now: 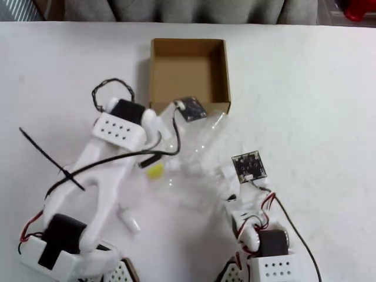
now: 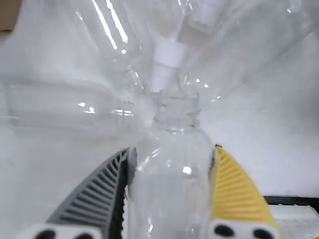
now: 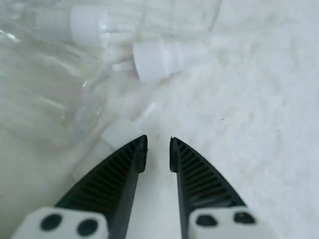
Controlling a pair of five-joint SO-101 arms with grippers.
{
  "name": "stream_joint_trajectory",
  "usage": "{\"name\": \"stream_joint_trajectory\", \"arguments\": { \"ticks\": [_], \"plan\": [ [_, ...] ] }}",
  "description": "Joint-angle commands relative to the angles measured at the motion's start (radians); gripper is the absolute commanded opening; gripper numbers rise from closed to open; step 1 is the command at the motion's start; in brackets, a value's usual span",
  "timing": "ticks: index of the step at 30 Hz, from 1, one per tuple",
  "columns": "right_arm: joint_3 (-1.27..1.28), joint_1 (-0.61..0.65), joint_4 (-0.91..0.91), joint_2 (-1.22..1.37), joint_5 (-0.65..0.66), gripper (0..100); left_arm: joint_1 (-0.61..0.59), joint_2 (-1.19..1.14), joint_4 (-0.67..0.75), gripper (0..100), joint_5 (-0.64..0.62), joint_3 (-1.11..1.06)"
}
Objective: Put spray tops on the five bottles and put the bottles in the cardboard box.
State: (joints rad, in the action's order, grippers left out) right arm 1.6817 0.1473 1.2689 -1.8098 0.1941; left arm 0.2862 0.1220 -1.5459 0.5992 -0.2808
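In the left wrist view my left gripper (image 2: 172, 149) is shut on a clear bottle (image 2: 172, 189) whose neck is open and bare, between a grey finger and a yellow finger (image 2: 234, 184). Just past that neck lie more clear bottles, one with a white spray top (image 2: 167, 59). In the high view these bottles (image 1: 200, 147) lie in a heap just in front of the cardboard box (image 1: 218, 64). My right gripper (image 3: 157, 147) is open by a narrow gap, low over the table. A loose spray top (image 3: 118, 133) lies beside one black finger, and another spray top (image 3: 154, 59) lies farther off.
One more spray top (image 1: 128, 218) lies on the white table by the left arm's base. A black cable (image 1: 50, 161) trails over the table at the left. The box stands open, with nothing visible inside.
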Motion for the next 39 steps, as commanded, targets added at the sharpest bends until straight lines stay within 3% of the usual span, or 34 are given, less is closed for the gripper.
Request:
{"name": "stream_joint_trajectory", "arguments": {
  "ticks": [1,7,10,16,19,26,31,39],
  "plan": [
    [0.009,0.01,0.002,0.008,0.011,5.2,-0.012,0.068,-0.1,2,-0.029,0.094],
    [0.009,0.008,0.002,0.008,0.011,5.2,-0.108,0.361,-0.095,2,-0.048,0.038],
    [0.009,-0.001,0.001,0.007,0.011,5.3,-0.232,0.449,-0.074,2,-0.117,-0.026],
    [-0.005,-0.18,-0.082,0.005,0.011,5.3,-0.547,0.45,0.098,2,-0.276,-0.173],
    [0.008,-0.236,-0.125,0.007,0.011,5.3,-0.644,0.429,0.183,2,-0.39,-0.21],
    [0.005,-0.321,-0.163,0.007,0.014,5.3,-0.727,0.375,0.371,2,-0.601,-0.292],
    [0.005,-0.377,-0.294,0.007,0.219,5.3,-0.783,0.337,0.523,2,-0.612,-0.371],
    [-0.098,-0.314,-0.489,0.008,0.224,4.9,-0.848,0.286,0.76,2,-0.612,-0.473]
  ]
}}
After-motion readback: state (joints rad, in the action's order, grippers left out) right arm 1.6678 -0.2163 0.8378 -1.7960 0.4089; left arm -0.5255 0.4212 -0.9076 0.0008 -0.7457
